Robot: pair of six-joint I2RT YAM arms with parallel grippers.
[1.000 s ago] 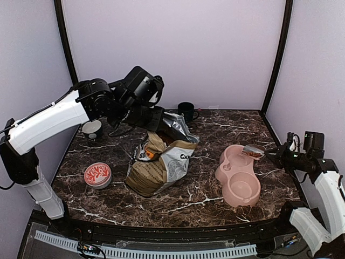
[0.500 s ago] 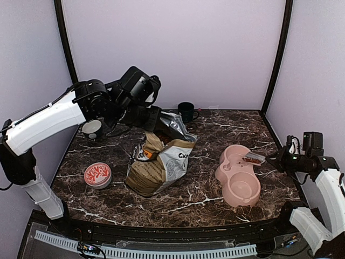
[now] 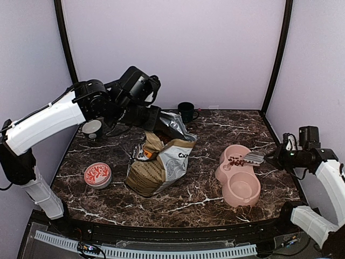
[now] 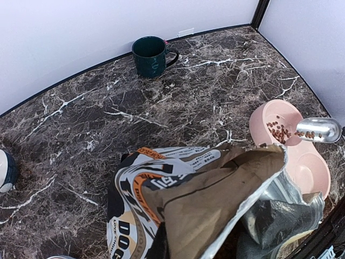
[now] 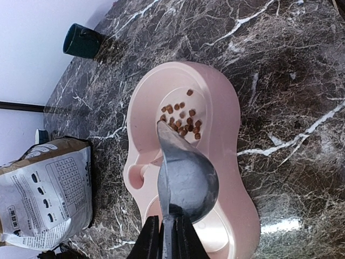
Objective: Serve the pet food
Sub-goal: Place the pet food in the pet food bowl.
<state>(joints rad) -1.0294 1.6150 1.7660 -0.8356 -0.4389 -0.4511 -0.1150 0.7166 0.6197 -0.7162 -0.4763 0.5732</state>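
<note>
On the right of the table point(image 3: 215, 129), the pet food point(image 3: 234, 161) lies as a loose scatter of reddish-brown pellets in the far compartment of the pink bowl point(image 3: 222, 175), the one farther from the arm bases. The right gripper point(image 3: 276, 156) is clamped on the handle of a metal scoop point(image 3: 253, 158), its jaws nearly together with only the thin handle between them. The scoop's head hangs over the bowl's right rim, just beside the pellets. In the right wrist view the scoop point(image 5: 186, 178) shows its rounded back, with the pet food point(image 5: 180, 118) beyond its tip. In the left wrist view a few pellets show at the mouth of the scoop point(image 4: 318, 129). Left of the bowl, apart from it, stands the bag point(image 3: 161, 162), its top gaping. The left gripper point(image 3: 153, 123) is fully closed at the bag's raised upper edge and holds it up. A dark green mug point(image 3: 186, 110) stands at the back edge. A white cup point(image 3: 91, 128) and a red patterned dish point(image 3: 97, 174) stand at the far left.
</note>
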